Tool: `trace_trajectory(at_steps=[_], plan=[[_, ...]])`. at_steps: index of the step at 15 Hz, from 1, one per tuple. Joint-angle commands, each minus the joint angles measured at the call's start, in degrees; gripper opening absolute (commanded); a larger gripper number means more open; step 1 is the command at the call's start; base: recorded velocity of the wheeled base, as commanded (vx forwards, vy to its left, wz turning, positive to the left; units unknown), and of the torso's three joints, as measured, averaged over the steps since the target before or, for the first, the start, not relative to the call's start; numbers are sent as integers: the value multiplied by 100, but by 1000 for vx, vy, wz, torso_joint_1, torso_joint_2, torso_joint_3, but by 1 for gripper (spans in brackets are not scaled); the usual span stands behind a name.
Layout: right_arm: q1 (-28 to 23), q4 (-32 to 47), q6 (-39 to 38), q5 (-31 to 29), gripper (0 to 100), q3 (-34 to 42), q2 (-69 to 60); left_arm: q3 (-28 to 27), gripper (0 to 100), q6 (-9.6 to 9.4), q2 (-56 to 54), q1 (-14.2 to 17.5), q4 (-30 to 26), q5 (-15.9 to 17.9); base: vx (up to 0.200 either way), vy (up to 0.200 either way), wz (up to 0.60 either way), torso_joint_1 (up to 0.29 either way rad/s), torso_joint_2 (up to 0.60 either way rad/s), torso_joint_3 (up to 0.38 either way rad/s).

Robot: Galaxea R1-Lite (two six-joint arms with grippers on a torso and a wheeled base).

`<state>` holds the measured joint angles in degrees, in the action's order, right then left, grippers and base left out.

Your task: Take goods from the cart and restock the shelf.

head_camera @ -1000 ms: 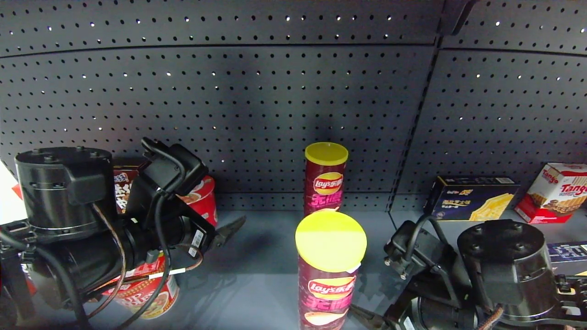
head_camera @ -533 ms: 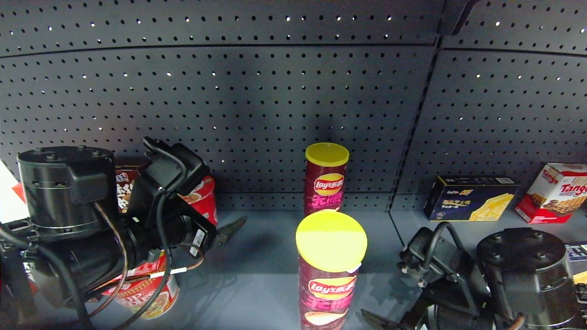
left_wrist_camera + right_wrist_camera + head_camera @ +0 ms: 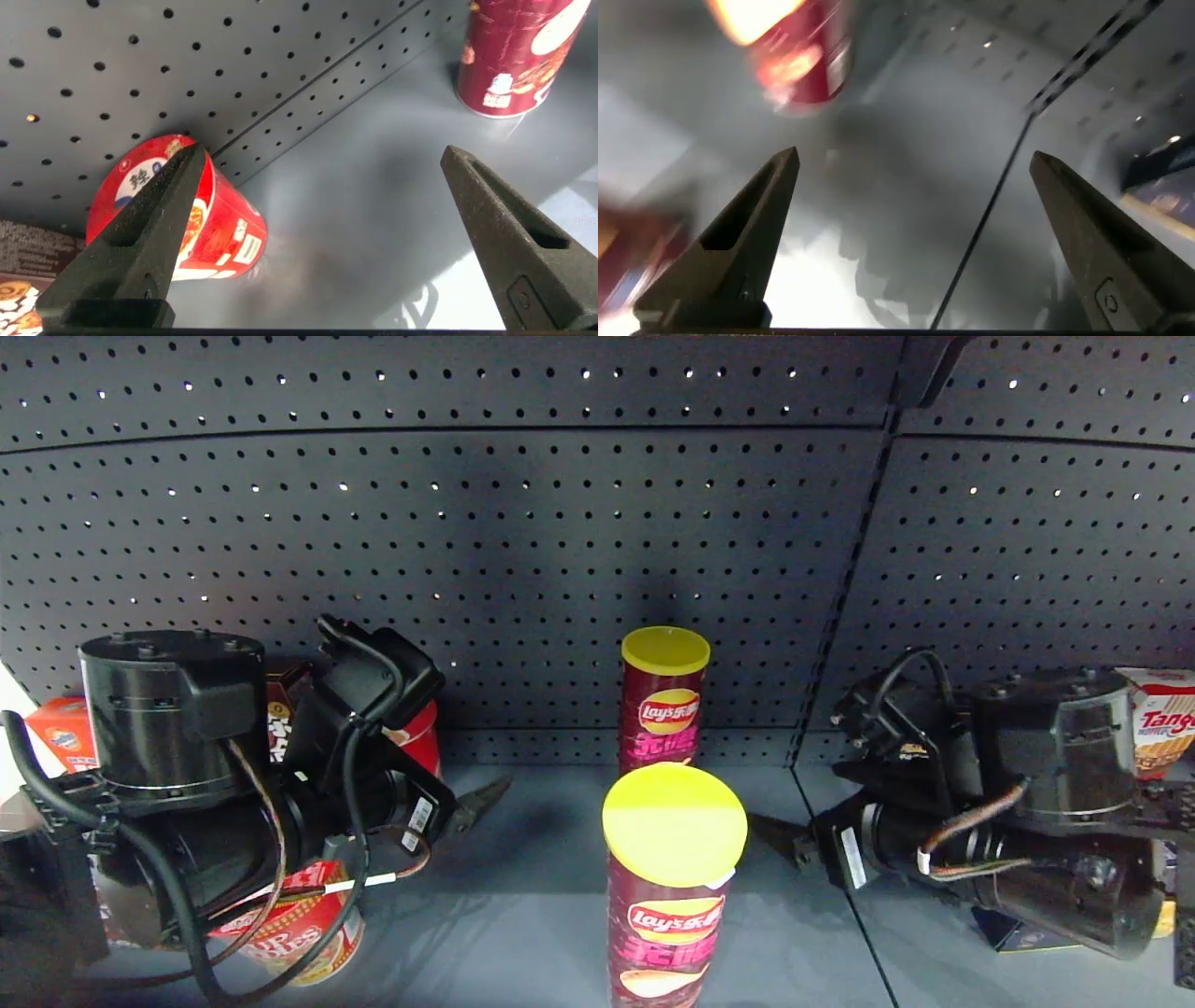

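Note:
Two dark red chip cans with yellow lids stand on the grey shelf [image 3: 541, 905], one in front [image 3: 674, 896] and one at the back [image 3: 665, 702]. My left gripper [image 3: 490, 793] hangs open to the left of the cans, nothing between its fingers. From the left wrist, the open gripper [image 3: 322, 157] faces a red cup noodle [image 3: 192, 233] against the pegboard, with a chip can [image 3: 514, 56] farther off. My right gripper [image 3: 761, 823] is open just right of the front can. In the blurred right wrist view, the gripper [image 3: 913, 157] points toward a red can [image 3: 799, 56].
A red cup noodle [image 3: 428, 742] stands behind my left arm and another [image 3: 308, 933] lies below it. An orange box [image 3: 58, 742] is at the far left. A wafer box [image 3: 1162, 719] and a dark box [image 3: 1008, 929] sit by my right arm. Pegboard [image 3: 523, 541] backs the shelf.
My right arm has risen from the lower right corner and now sits level with the front can, covering the dark box behind it. My left arm has shifted slightly to the right.

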<state>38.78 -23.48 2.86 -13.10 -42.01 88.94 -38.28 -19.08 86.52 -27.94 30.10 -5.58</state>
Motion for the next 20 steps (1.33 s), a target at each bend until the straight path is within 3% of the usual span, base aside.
trace_trajectory(at_steps=[1,6,20], plan=[[-248,-43,56,-78,100,-457,598,-4,100,1,14,-1,5,-4,0,0,0,0,0,0],[-512,-175,83,-157,100,-958,1196,22,100,9,14,26,5,-4,0,0,0,0,0,0],[-441,-324,83,-96,100,-1635,1855,92,100,9,32,43,5,5,0,0,0,0,0,0]])
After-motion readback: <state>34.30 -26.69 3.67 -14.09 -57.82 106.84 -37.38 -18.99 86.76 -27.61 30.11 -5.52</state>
